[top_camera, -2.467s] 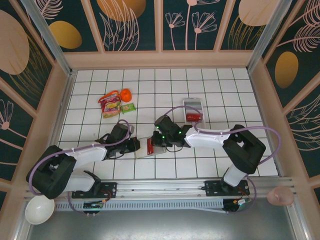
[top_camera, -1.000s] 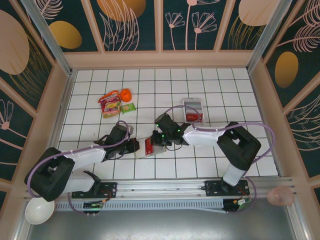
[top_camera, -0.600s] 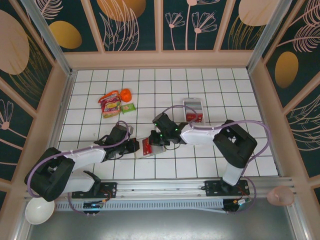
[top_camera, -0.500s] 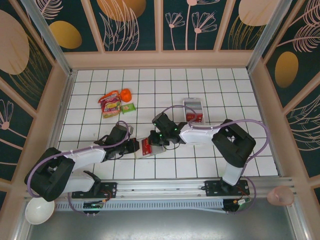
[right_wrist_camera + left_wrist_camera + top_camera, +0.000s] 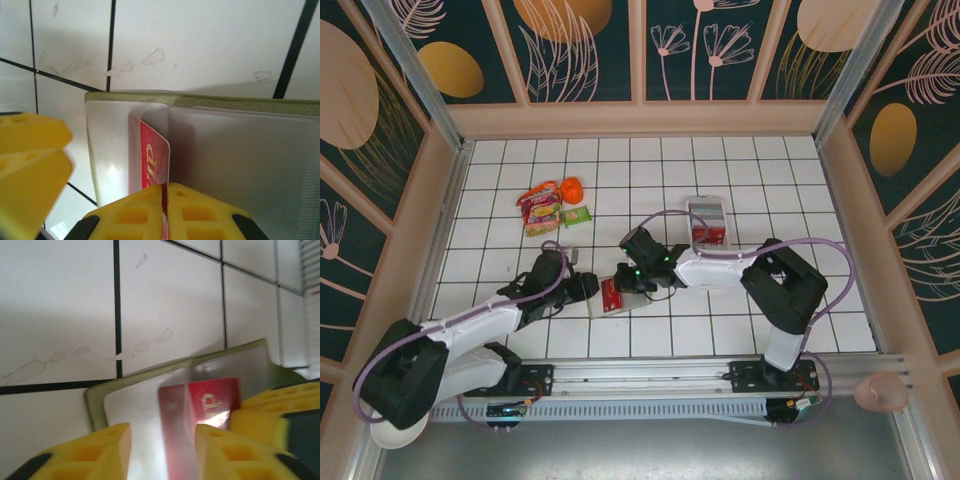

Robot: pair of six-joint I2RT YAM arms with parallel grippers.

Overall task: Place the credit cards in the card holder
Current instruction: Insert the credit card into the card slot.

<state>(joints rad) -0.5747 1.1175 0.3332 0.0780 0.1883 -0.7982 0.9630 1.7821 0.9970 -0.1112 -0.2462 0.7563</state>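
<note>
Now the left tool (image 5: 162,452) hovers spread, gripping nothing, over the card holder (image 5: 130,400) on the table (image 5: 55,300). Right tool (image 5: 165,212) pinches the credit card (image 5: 152,150), partly pocketed: keep it flat, push straight. Beyond, the white tray (image 5: 706,205) holds a second card (image 5: 707,236).

The credit card (image 5: 152,155) sits in the card holder (image 5: 240,145); the tray (image 5: 706,222) lies behind, rightward.

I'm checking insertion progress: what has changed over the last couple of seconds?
The right end effector, shut on a credit card, shifted left, sliding it further into the card holder. The left end effector opened over the holder; its arm's shoulder swung toward the near-left corner. The snack packets and white tray stayed put.
</note>
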